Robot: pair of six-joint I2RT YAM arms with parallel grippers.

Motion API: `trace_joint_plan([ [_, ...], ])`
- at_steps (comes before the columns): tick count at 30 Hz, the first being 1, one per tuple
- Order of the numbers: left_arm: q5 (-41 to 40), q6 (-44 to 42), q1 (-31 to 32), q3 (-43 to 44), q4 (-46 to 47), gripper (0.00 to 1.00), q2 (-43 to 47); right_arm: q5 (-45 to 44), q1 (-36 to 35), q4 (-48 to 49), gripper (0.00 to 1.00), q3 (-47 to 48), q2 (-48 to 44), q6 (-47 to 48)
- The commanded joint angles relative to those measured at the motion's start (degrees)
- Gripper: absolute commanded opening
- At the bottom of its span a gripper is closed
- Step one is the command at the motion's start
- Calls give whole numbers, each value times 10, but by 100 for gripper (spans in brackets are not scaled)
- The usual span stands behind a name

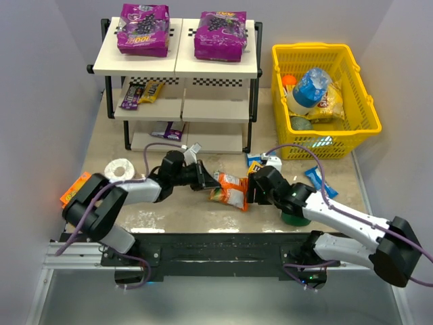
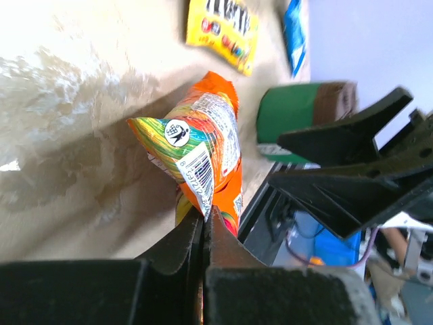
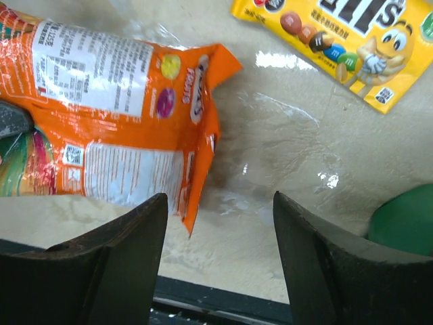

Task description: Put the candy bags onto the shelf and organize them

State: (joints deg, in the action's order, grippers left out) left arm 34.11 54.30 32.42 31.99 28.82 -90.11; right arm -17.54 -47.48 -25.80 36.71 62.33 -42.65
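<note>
Shelf (image 1: pixel 179 47) stands at the table's (image 1: pixel 203 217) far edge, two purple bags (image 1: pixel 143 28) on its top board. The orange bag (image 1: pixel 230 190) is held up above mid-table toward the near edge, long axis left to right between the grippers, shelf beyond it. Left gripper (image 1: pixel 205 181) is pinched tight on the bag's left end, so that arm has it; right gripper (image 1: pixel 252 187) sits just beside the right end, jaws apart, holding nothing. Left wrist view shows the pinch on the seam by the barcode, hidden from above; right wrist view shows the bag's free corner untouched, between its spread fingers.
</note>
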Motion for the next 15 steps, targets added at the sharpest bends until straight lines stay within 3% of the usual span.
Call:
trace_joint_plan([
  [1, -100, 61, -14, -23, -10, 0, 111, -24, 3, -50, 68, 45, -59, -3],
  [9, -295, 176, -12, -68, -21, 0, 255, -27, 2, -85, 70, 88, -109, 6],
  [15, -427, 266, -5, -87, 5, 0, 269, -31, 4, -107, 70, 106, -139, 6],
])
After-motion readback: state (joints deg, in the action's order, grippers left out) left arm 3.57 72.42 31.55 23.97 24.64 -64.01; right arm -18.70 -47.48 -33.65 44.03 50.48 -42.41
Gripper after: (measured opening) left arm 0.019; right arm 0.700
